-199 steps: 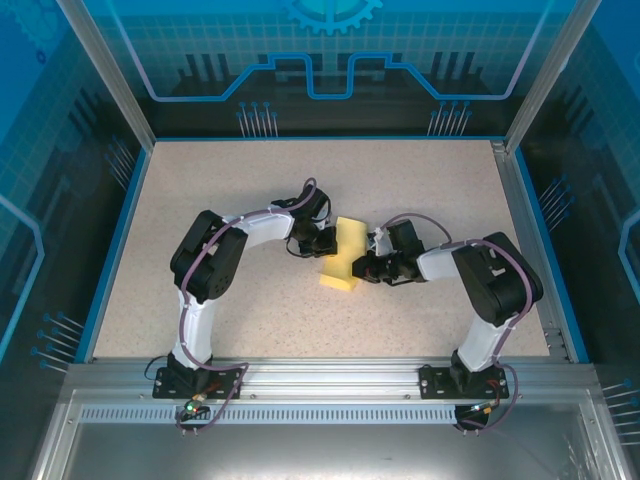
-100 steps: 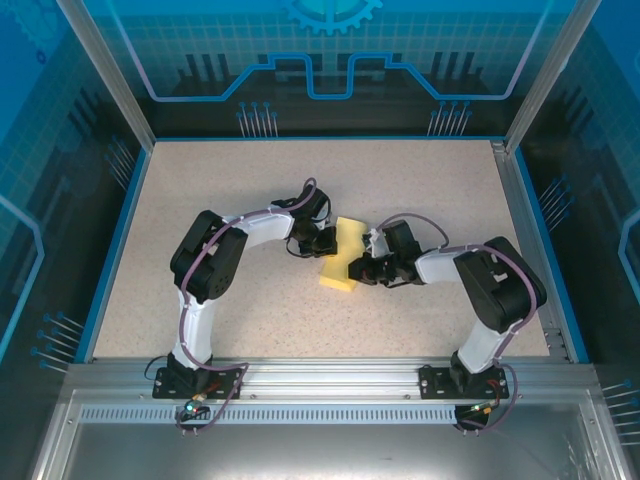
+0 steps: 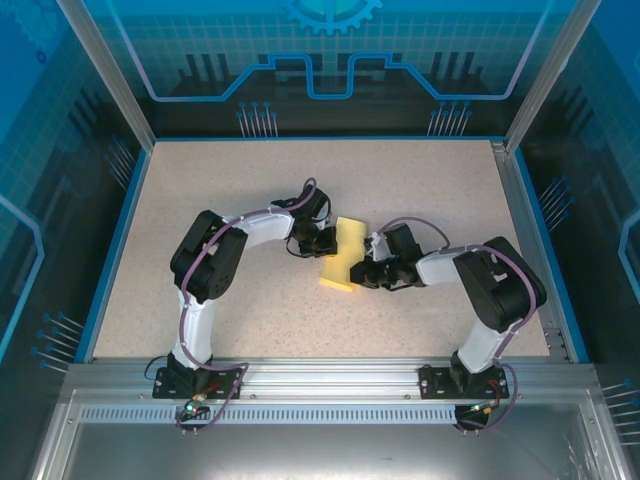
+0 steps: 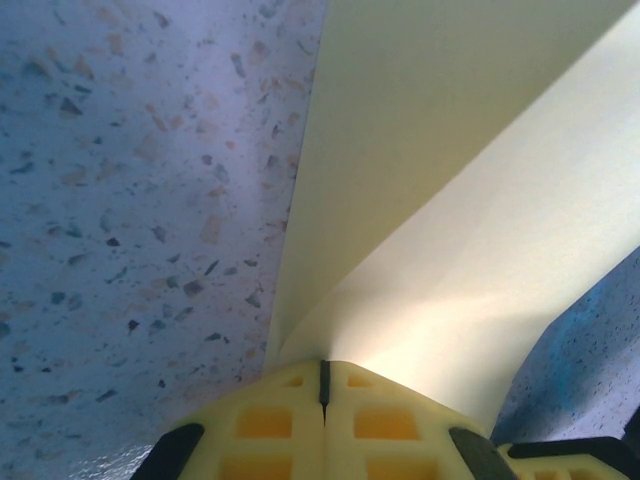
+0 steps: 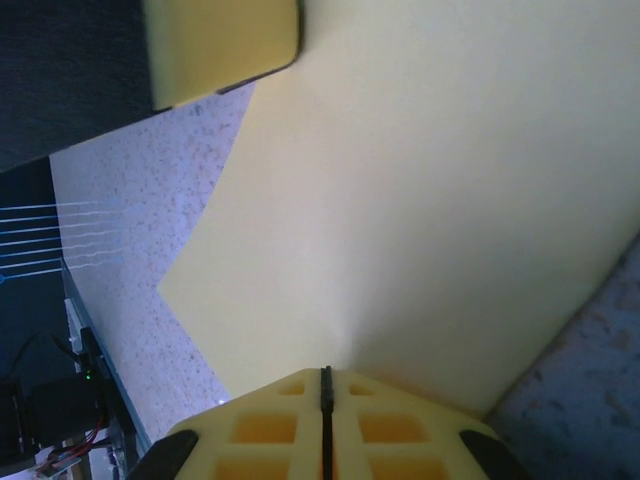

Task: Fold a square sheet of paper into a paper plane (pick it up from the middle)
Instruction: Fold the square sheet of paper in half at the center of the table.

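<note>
The yellow square sheet of paper (image 3: 343, 256) lies mid-table between my two grippers, doubled over into an oblong. My left gripper (image 3: 322, 241) is at its far left edge. In the left wrist view its jaws (image 4: 323, 368) are shut on the paper (image 4: 450, 180), and two layers spread out from the tips. My right gripper (image 3: 362, 272) is at the near right edge. Its jaws (image 5: 324, 375) are shut on the sheet (image 5: 420, 200), which fans out flat ahead of them. A finished paper plane is out of view.
The speckled tabletop (image 3: 230, 190) is ringed by a blue rim and metal frame posts (image 3: 105, 70). In the right wrist view, a yellow pad of the left gripper (image 5: 220, 40) sits at the paper's far corner. Both arm bases are bolted to the near rail (image 3: 330, 380).
The right gripper has shifted slightly left, toward the paper, with its wrist turned a little. The left arm and the paper have stayed nearly still.
</note>
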Tool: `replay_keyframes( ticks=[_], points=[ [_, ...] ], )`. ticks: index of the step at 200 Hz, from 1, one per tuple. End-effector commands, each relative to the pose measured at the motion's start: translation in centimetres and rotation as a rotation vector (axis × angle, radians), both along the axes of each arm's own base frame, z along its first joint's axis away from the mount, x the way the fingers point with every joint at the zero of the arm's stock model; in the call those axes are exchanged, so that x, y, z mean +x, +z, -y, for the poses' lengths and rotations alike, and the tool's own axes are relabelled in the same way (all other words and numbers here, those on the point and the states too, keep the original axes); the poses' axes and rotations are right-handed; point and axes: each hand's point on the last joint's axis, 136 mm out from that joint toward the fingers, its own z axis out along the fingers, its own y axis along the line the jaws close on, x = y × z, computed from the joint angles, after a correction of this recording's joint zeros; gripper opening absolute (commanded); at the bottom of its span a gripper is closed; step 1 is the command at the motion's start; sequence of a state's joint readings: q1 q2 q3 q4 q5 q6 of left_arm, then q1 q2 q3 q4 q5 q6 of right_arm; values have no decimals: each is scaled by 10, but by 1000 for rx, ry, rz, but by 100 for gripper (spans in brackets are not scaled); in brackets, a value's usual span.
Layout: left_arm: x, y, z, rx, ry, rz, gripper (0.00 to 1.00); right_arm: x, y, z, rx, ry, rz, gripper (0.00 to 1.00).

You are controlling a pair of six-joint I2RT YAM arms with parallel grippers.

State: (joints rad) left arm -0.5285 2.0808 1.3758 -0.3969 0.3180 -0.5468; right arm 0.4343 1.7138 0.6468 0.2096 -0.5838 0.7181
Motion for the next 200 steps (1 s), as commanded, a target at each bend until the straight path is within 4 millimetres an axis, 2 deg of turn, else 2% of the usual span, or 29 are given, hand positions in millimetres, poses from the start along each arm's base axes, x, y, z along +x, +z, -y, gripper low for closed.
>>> replay_keyframes(
  ticks=[1,13,40,65,86,110,155,174,200],
  points=[
    [-24,-35,-9,70,-19,-96,0,-1,16,-8,19,21,21,9],
    [-24,-34,-9,69,-21,-94,0,-4,16,-13,21,40,20,9],
    [-24,-34,-9,70,-23,-94,0,-13,-2,-13,-13,53,-18,9],
    [-24,-34,-9,72,-23,-92,0,-24,-30,0,-94,43,-53,8],
    [-24,-34,-10,73,-23,-93,0,-29,-43,6,-116,47,-66,7],
    [-25,-33,-10,77,-26,-92,0,-29,-35,5,-86,41,-54,7],
    [-25,-32,-11,77,-26,-91,0,-21,6,-2,2,40,53,8],
    [-26,-33,-11,75,-27,-94,0,-26,3,-1,6,39,46,10],
    [-27,-36,-12,80,-30,-102,0,-33,-16,3,-33,47,-2,9]
  ],
)
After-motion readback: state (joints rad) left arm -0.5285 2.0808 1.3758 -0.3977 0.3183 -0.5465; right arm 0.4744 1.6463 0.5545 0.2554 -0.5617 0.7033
